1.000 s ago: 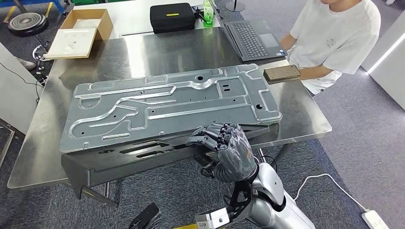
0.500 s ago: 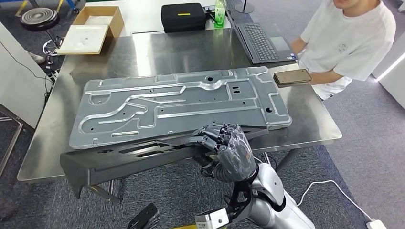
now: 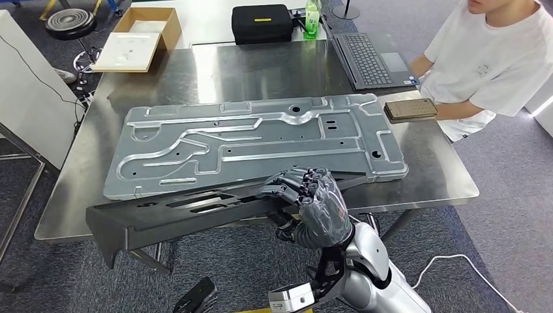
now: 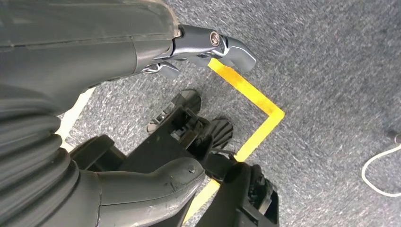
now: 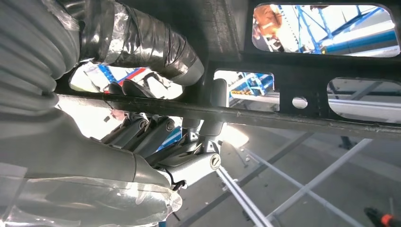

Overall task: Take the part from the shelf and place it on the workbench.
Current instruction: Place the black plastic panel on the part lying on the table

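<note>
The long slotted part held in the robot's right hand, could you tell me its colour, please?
Dark grey, nearly black; the long slotted part shows best in the head view.

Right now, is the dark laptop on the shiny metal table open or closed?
Open. The dark laptop on the shiny metal table shows its keyboard and touchpad; its screen is raised, seen nearly edge-on.

A large stamped sheet-metal panel (image 3: 254,143) is lying flat across the middle of the steel table. Past it, a black carrying case (image 3: 262,23) is sitting beside a green bottle (image 3: 312,14), with an open laptop (image 3: 373,60) just right of them. A person in a white T-shirt (image 3: 497,59) is sitting at the table's right side, near a brown slab (image 3: 410,109). An open cardboard box (image 3: 138,38) is resting at the far left corner. A round stool (image 3: 68,22) is standing on the floor beyond.
</note>
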Available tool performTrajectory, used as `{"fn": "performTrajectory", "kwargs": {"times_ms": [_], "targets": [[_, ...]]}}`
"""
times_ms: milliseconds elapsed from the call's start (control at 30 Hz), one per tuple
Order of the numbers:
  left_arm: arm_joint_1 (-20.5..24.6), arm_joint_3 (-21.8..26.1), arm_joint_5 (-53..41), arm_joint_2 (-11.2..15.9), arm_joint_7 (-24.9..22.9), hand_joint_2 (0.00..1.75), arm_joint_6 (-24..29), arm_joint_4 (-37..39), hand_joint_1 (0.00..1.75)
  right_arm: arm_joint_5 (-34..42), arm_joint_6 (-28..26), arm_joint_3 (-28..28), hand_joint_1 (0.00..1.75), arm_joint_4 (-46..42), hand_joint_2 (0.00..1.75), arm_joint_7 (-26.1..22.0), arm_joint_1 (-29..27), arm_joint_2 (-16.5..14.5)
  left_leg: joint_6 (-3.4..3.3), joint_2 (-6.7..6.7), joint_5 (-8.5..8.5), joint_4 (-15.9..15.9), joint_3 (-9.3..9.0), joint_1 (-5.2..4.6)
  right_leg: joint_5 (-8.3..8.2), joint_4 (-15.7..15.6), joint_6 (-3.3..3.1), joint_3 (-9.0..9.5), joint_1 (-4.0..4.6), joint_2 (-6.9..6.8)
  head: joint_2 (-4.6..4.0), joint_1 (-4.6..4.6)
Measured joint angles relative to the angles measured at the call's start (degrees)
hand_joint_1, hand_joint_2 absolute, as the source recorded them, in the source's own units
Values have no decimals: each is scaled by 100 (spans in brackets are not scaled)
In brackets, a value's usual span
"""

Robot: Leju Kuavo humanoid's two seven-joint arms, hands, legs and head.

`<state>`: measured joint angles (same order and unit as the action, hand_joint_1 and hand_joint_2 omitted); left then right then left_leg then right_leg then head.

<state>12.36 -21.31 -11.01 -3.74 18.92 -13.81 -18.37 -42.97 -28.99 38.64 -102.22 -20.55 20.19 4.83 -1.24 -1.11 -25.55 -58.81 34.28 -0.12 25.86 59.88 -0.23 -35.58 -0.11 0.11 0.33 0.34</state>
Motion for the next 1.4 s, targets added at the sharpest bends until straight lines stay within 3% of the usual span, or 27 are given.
{"fn": "performTrajectory", "kwargs": {"times_ms": [100,200,233,267,300,367,433,500,600,700,733,767,800,867,933,1033,1100,1133,1200,1267,1300,1333,1400], "targets": [[3,0,-20,0,4,175,0,-1,0,1,-11,-7,175,0,175,0,2,-8,90,20,-182,-228,87,22,-28,-58,-97,33,-19,-19,0,1],[-2,0,-35,0,5,175,0,0,0,2,-17,-9,175,0,175,0,0,-13,153,47,-698,-1270,561,41,-26,-70,-145,43,-14,-42,0,-1],[-8,0,-39,0,5,175,0,0,0,2,-19,-9,175,0,175,-2,-3,-13,162,52,-778,-1549,696,44,-24,-68,-148,43,-8,-47,0,-1],[-13,0,-43,0,5,175,0,1,0,2,-22,-9,175,0,175,-5,-4,-13,162,57,-745,-1620,733,44,-22,-65,-149,44,-5,-49,0,-1],[-13,0,-46,0,6,175,0,1,0,-5,-29,-9,175,0,175,-11,-4,-13,151,61,-598,-1447,651,43,-21,-62,-148,48,-4,-49,0,-2],[-5,0,-50,2,10,175,0,0,0,-51,-58,-9,175,1,175,-24,0,-14,98,107,-208,-662,271,29,-14,-55,-138,63,4,-57,0,-1],[18,0,-51,11,13,175,-1,0,0,-121,-92,-10,175,2,175,-27,4,-14,32,177,-27,-72,3,-12,-7,-47,-106,58,20,-80,0,-1],[33,0,-50,18,16,175,-1,-1,0,-180,-117,-11,175,2,175,-25,3,-13,-14,166,-23,35,-26,-44,-9,-55,-56,49,24,-128,0,0],[25,0,-48,21,23,175,-1,0,0,-229,-138,-13,175,2,175,-15,14,-12,-99,84,54,129,-69,5,109,80,31,9,22,-137,0,2],[19,0,-43,20,25,175,3,0,0,-193,-149,-15,175,3,175,22,9,-10,-156,52,82,165,-89,21,606,1026,90,-429,-14,-33,0,4],[11,0,-43,20,23,175,7,0,0,-169,-149,-15,175,4,175,35,-2,-9,-158,44,78,161,-89,19,705,1334,107,-590,-25,-23,0,4],[3,0,-43,20,22,175,10,1,0,-151,-148,-16,175,7,175,47,-11,-7,-156,36,72,154,-89,20,704,1482,120,-679,-37,-20,0,4],[-1,0,-43,21,21,175,13,1,0,-140,-147,-16,175,9,175,54,-15,-6,-146,27,62,140,-90,22,588,1406,130,-658,-50,-20,0,4],[1,0,-43,19,20,175,16,1,0,-135,-147,-17,175,11,175,61,-14,-4,-110,6,23,91,-90,30,201,719,132,-342,-77,-13,0,4],[6,0,-41,19,21,175,21,1,0,-122,-145,-19,175,13,175,68,-14,-5,-56,-12,-21,25,-64,17,-6,123,108,-57,-74,3,0,4],[0,0,-37,20,24,175,33,0,0,-101,-122,-27,175,15,175,114,-13,-7,27,-23,-35,10,-41,14,-15,4,31,-14,-53,8,0,2],[-1,0,-36,21,28,175,35,1,0,-121,-98,-32,175,15,175,144,-9,-8,87,0,-136,-109,1,28,-35,-38,-39,9,-59,-9,0,1],[1,0,-36,21,29,175,35,1,0,-136,-90,-33,175,15,175,149,-6,-9,115,15,-264,-305,85,35,-44,-58,-73,22,-67,-22,0,1],[-2,0,-34,22,31,175,35,1,0,-155,-80,-35,175,19,175,161,-4,-10,159,39,-614,-993,405,49,-44,-67,-111,29,-62,-46,0,-1],[-22,0,-30,22,31,175,40,1,0,-150,-22,-35,175,29,175,214,-8,-11,181,48,-776,-1552,683,59,-41,-65,-117,28,-54,-60,0,0],[-31,0,-25,22,32,175,46,1,0,-140,25,-36,175,35,175,260,-8,-11,181,54,-700,-1548,689,62,-40,-63,-117,30,-53,-62,0,0],[-37,0,-16,23,33,175,53,1,0,-130,77,-39,175,39,175,308,-8,-11,174,61,-537,-1344,597,64,-38,-59,-115,33,-54,-63,0,-1],[-37,0,4,28,42,175,63,1,0,-114,132,-54,175,42,175,373,-7,-11,138,82,-170,-572,225,61,-30,-45,-98,38,-46,-64,0,0]]}}
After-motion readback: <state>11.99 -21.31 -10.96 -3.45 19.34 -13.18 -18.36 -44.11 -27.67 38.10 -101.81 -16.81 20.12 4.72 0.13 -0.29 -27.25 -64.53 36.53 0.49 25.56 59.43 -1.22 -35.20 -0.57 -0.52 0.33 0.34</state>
